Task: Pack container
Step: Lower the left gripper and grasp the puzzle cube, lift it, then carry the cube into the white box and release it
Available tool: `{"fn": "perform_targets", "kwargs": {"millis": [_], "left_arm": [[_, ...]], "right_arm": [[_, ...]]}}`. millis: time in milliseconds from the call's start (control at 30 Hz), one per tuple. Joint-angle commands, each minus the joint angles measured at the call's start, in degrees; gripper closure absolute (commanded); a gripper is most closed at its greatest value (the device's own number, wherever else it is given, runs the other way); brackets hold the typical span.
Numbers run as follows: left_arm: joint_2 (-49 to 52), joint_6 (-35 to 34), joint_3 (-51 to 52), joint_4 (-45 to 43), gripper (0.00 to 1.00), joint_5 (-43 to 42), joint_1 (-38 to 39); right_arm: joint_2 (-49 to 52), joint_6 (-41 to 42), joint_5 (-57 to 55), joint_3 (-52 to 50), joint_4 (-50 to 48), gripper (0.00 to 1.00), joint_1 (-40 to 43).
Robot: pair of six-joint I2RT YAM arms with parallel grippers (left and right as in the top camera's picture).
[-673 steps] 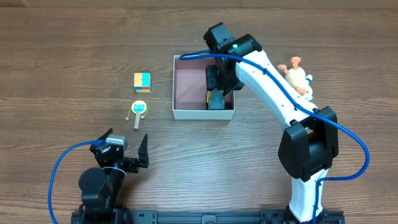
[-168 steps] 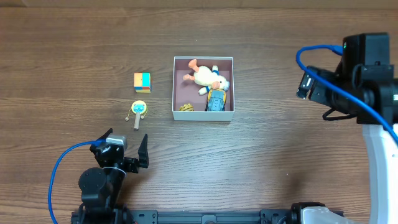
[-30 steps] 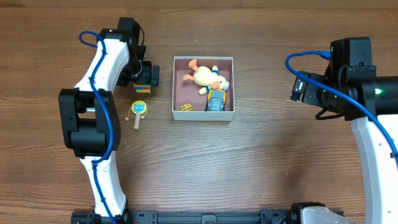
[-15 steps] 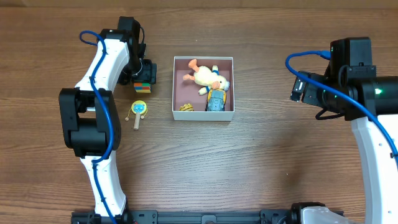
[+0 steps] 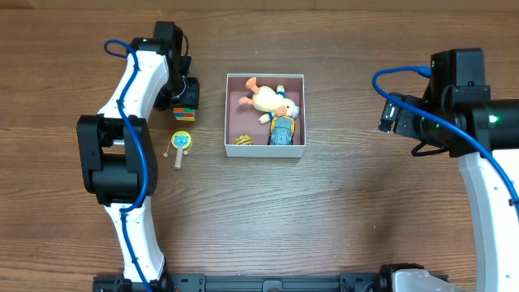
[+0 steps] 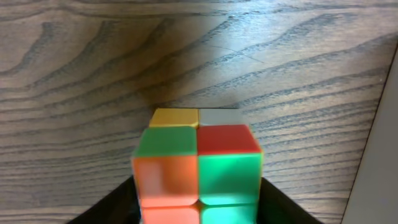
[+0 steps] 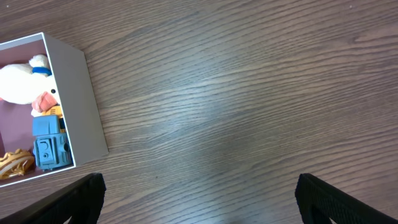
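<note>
Container (image 5: 265,151), square and so without a long axis, sits on the bench (image 5: 324,219) at upper centre of the overhead frame, holding a plush (image 5: 268,99), a blue toy (image 5: 281,130) and a small yellow piece (image 5: 242,140). The cube (image 5: 185,114) stands near its left wall, under the left hand (image 5: 186,97). From this nearer hand the container lies directly rightward. The fingers straddle the cube, closer together than a second ago; whether they clamp it cannot be told. The right hand (image 7: 202,196), well apart at right, is unchanged and spread wide.
</note>
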State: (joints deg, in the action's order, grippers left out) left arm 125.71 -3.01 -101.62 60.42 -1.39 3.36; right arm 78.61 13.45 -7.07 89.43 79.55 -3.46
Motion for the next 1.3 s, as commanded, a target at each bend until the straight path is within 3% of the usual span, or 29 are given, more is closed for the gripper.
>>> {"fn": "perform_targets", "kwargs": {"millis": [0,367,567,733,900,1100,1267], "left_arm": [[0.6,0.4,-1.5,0.1,0.48,0.3,-0.2],[0.5,1.3,-4.8,2.2,0.52,0.3,-0.3],[0.5,1.7,-19.1,11.1,0.53,-1.5,-0.3],[0.5,2.3,-32.0,19.6,0.53,-9.1,0.7],[0.5,5.0,-37.9,25.4,0.52,-12.2,6.4],[0.5,6.8,-38.3,26.0,0.53,-12.2,15.1],[0.5,7.8,-38.2,25.9,0.52,-7.0,21.0]], "right_arm": [[0.0,-0.2,-0.8,0.1,-0.2,0.00,0.0],[0.0,-0.2,-0.8,0.1,-0.2,0.00,0.0],[0.0,-0.2,-0.8,0.1,-0.2,0.00,0.0],[0.0,-0.2,-0.8,0.1,-0.2,0.00,0.0],[0.0,-0.2,-0.8,0.1,-0.2,0.00,0.0],[0.0,-0.2,-0.8,0.1,-0.2,0.00,0.0],[0.0,-0.2,-0.8,0.1,-0.2,0.00,0.0]]}}
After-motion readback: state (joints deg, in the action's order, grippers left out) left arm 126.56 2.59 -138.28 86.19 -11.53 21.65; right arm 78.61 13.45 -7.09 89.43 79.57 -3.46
